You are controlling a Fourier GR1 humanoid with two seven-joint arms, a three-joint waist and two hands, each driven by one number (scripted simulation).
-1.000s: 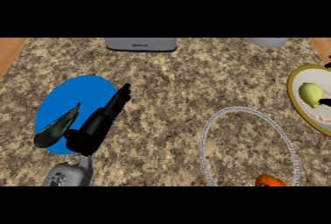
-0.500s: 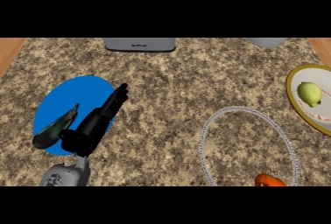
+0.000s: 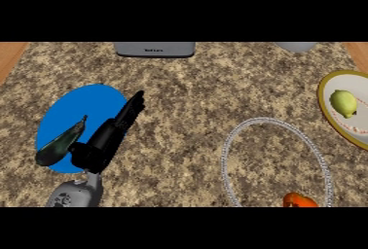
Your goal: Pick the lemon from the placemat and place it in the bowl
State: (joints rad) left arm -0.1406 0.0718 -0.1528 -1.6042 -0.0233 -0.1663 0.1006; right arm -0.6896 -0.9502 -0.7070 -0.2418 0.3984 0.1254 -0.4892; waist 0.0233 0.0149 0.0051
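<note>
L hand (image 3: 108,138) comes in from the lower-left edge on its grey forearm, lying over the blue plate (image 3: 79,104). Its fingers (image 3: 133,107) are stretched out straight twd the upper right, nothing in them, so it's fully open as far as I can see. There's a dark tapered shape (image 3: 61,143) just beside it on the plate, and that's a separate item, not the thumb. R hand isn't in my view. Lemon (image 3: 343,103) sits on the yellow-rimmed placemat (image 3: 335,86) at the far R edge, well apart from the hand. The bowl (image 3: 225,158), a clear ring-like rim, is on the speckled counter (image 3: 194,97) between hand and placemat, lower R. An orange item (image 3: 298,200) is at the bottom edge by the bowl's rim. A grey appliance (image 3: 155,48) sits top centre.
</note>
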